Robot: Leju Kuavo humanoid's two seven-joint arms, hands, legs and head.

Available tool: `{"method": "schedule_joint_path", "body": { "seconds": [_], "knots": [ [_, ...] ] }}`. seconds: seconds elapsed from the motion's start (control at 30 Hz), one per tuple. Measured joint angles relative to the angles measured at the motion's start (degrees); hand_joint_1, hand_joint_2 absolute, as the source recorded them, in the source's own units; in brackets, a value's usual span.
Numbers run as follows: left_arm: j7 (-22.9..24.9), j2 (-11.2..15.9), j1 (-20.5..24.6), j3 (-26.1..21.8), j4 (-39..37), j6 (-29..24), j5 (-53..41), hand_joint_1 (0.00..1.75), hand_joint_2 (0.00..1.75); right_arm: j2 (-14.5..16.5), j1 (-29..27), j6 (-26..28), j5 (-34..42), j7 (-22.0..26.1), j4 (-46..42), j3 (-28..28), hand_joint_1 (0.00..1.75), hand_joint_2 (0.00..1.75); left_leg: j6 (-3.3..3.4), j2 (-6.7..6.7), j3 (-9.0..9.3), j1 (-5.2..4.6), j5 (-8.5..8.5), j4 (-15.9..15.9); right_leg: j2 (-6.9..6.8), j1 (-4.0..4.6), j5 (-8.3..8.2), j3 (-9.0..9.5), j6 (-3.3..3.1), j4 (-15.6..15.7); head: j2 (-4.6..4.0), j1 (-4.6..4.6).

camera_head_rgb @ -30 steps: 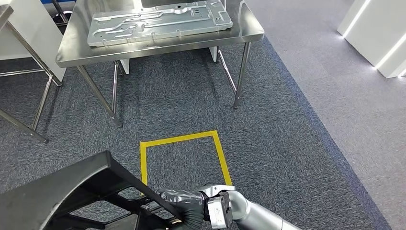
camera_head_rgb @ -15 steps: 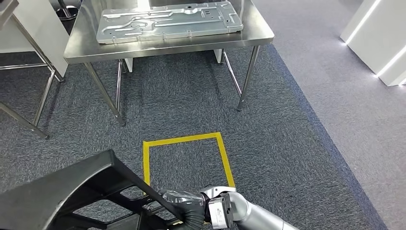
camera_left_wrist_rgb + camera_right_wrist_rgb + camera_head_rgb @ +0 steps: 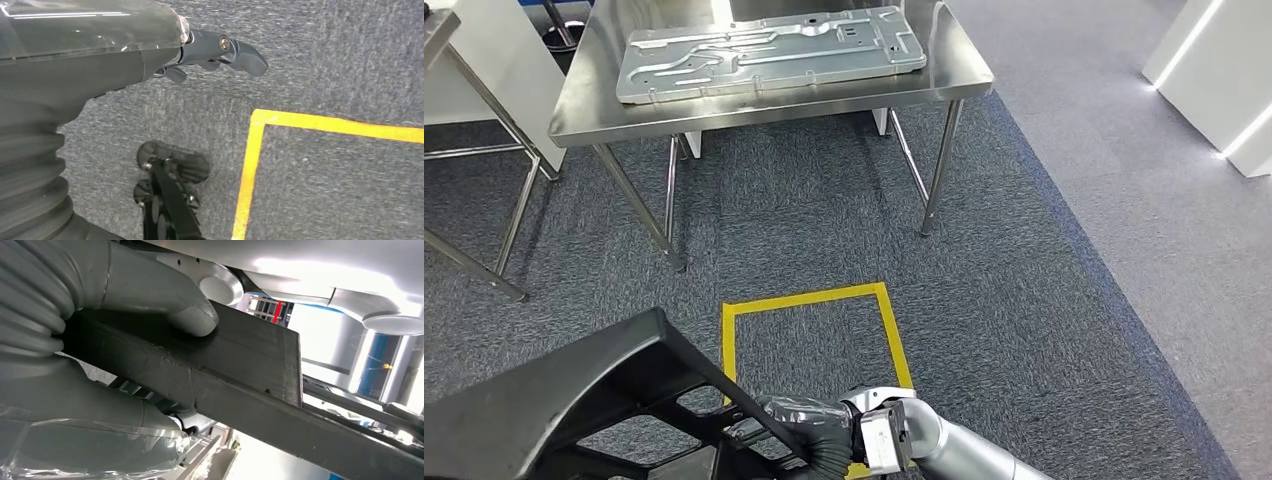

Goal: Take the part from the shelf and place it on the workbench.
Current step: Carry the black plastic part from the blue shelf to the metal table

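Part (image 3: 574, 395), a black open frame, hangs low over the carpet (image 3: 1024, 300), gripped by the right hand (image 3: 809, 430). Left hand (image 3: 220, 52) holds nothing, fingers loosely spread. Beyond the yellow square (image 3: 809, 335) stands the workbench (image 3: 774, 95), carrying a metal panel (image 3: 769, 50).

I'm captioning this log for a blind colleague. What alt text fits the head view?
The robot's right hand grips a large black frame part low in the foreground, above grey carpet with a yellow taped square. Ahead stands a steel workbench bearing a stamped metal panel.
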State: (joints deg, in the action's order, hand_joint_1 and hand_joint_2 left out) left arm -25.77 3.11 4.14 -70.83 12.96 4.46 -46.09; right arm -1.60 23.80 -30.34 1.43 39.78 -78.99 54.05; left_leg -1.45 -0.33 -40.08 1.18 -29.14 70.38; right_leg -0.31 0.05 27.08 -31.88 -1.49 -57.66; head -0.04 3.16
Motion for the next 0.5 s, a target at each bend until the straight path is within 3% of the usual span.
{"method": "schedule_joint_path", "body": {
  "seconds": [0.03, 0.1, 0.2, 0.27, 0.33, 0.4, 0.43, 0.47, 0.5],
  "knots": [
    [-0.03, 0.01, 0.01, 0.01, 0.0, 0.0, -0.01, 0.0, 1.75, 0.0, 0.01, -0.12, 0.03, 0.0, 0.01, -0.01, 1.71, 1.75, -0.12, 0.15, 1.48, 0.2, 2.26, -3.85, -0.01, -0.07, 0.45, 0.46, 0.24, -0.09, 0.0, 0.0],
    [-0.09, -0.02, 0.13, 0.0, -0.03, 0.0, -0.02, 0.0, 1.75, -0.02, 0.09, -0.4, 0.09, 0.0, -0.01, -0.07, 1.71, 1.75, 0.09, 0.39, 4.1, 0.08, 4.41, -9.8, 0.01, -0.02, 1.29, 0.99, 0.93, -0.28, 0.01, 0.03],
    [-0.15, 0.01, 0.16, -0.01, -0.05, 0.0, -0.06, 0.0, 1.75, -0.05, 0.18, -0.55, 0.17, 0.01, -0.16, -0.27, 1.71, 1.75, 1.45, 0.22, 5.14, -0.28, 3.73, -11.36, 0.04, 0.01, 1.74, 1.34, 1.92, -0.64, 0.01, 0.0],
    [-0.19, 0.06, 0.14, -0.01, -0.04, 0.0, -0.08, 0.0, 1.75, -0.07, 0.22, -0.57, 0.21, 0.01, -0.3, -0.47, 1.71, 1.75, 2.27, 0.04, 5.94, -0.24, 3.29, -11.57, 0.08, -0.22, 2.19, 0.89, 2.46, -2.64, 0.0, -0.05],
    [-0.22, 0.15, 0.22, -0.01, -0.04, -0.01, -0.09, 0.0, 1.75, -0.08, 0.26, -0.57, 0.26, 0.02, -0.38, -0.64, 1.71, 1.75, 2.95, -0.02, 6.82, -0.3, 2.73, -11.68, 0.16, -0.38, 4.06, -2.39, 2.8, -8.47, 0.0, -0.12],
    [-0.24, 0.21, 0.2, -0.01, -0.04, -0.02, -0.1, 0.0, 1.75, -0.17, 0.14, -0.57, 0.28, 0.03, -0.38, -0.75, 1.71, 1.75, 3.31, -0.1, 7.56, -0.48, 1.92, -11.68, 0.18, -0.37, 6.32, -7.59, 2.91, -15.51, 0.0, -0.15],
    [-0.24, 0.21, 0.16, -0.01, -0.04, -0.02, -0.11, 0.0, 1.75, -0.22, 0.04, -0.56, 0.28, 0.02, -0.38, -0.77, 1.71, 1.75, 3.35, -0.18, 8.03, -0.59, 1.47, -11.68, 0.19, -0.35, 6.58, -9.52, 2.85, -17.27, 0.0, -0.14],
    [-0.24, 0.21, 0.13, -0.01, -0.04, -0.01, -0.13, 0.0, 1.75, -0.26, -0.02, -0.56, 0.28, 0.02, -0.38, -0.79, 1.71, 1.75, 3.36, -0.27, 8.63, -0.69, 0.96, -11.68, 0.2, -0.29, 5.77, -10.5, 2.66, -17.12, 0.0, -0.14],
    [-0.24, 0.21, 0.12, -0.01, -0.04, -0.01, -0.15, 0.0, 1.75, -0.28, -0.05, -0.55, 0.28, 0.02, -0.38, -0.8, 1.71, 1.75, 3.3, -0.37, 9.36, -0.76, 0.44, -11.69, 0.21, -0.14, 3.87, -10.43, 2.33, -15.0, 0.0, -0.14]
  ]
}}
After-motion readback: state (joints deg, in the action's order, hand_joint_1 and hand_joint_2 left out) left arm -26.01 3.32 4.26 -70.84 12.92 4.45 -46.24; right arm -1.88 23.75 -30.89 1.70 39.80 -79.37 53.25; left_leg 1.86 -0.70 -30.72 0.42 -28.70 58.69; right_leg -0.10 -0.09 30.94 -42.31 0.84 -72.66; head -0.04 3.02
